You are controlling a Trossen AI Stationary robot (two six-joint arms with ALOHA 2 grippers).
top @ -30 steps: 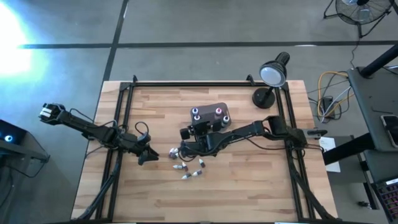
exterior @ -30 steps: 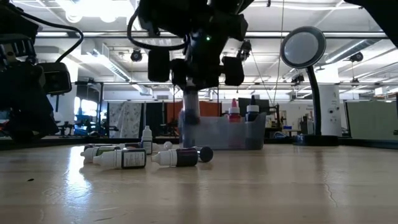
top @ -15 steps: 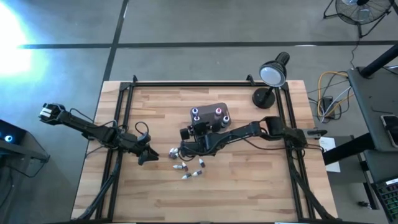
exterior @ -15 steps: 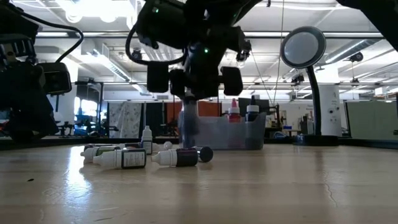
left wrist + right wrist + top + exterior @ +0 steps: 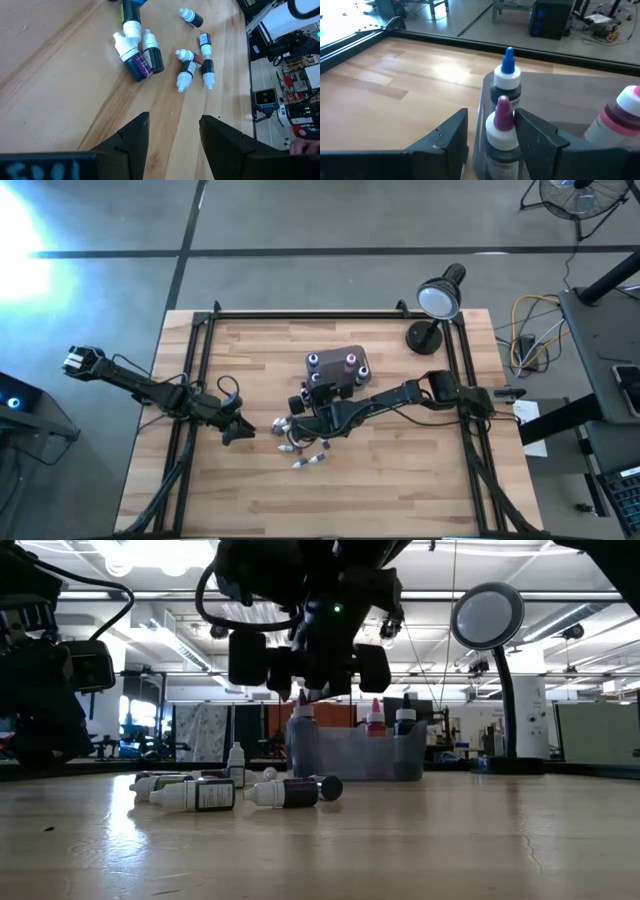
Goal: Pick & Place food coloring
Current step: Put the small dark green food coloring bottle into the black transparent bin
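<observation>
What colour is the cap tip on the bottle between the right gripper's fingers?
Pink-purple tip, white collar; right wrist view.

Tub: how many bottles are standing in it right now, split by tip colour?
Blue-tipped bottle: 1
Purple-tipped bottle: 1
Pink-capped bottle: 1
Black-tipped bottle: 1
Total in the tub: 4

A robotics lab — concrete floor (image 5: 300, 220), framed wooden table (image 5: 400, 480), equipment racks (image 5: 295, 90) beyond.
</observation>
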